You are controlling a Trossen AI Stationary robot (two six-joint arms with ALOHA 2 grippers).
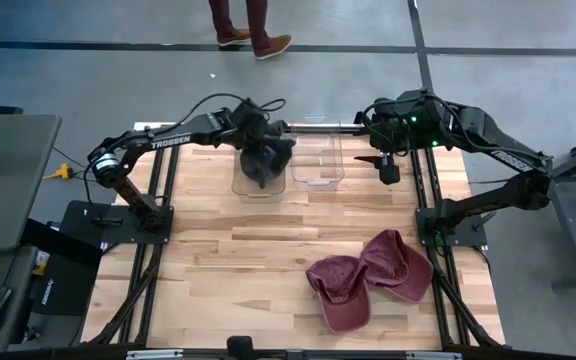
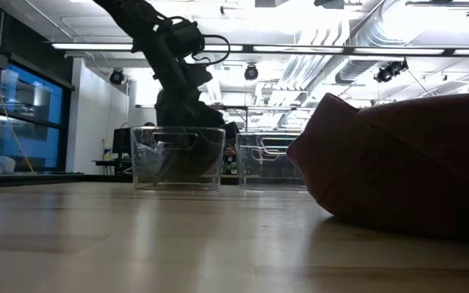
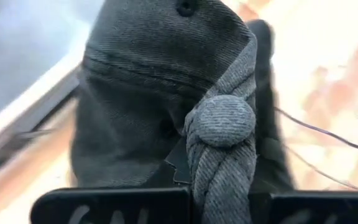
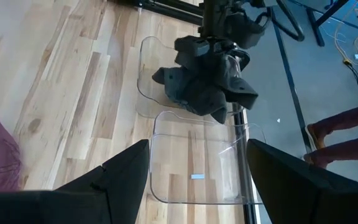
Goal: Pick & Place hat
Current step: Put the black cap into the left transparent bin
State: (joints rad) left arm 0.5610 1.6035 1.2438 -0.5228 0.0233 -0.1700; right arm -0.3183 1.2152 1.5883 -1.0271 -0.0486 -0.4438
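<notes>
Looks like a robotics lab or industrial workspace, not anyone's home. The wooden surface sits on a black metal frame bolted up with two arms, on a grey concrete floor with dark tape lines. From table height you get exposed ceiling ducts, long strip lights, big windows on the left and desks far back. Someone's legs are standing on the far side.

2 black arms — white TROSSEN lettering, black cables, green LED.
</notes>
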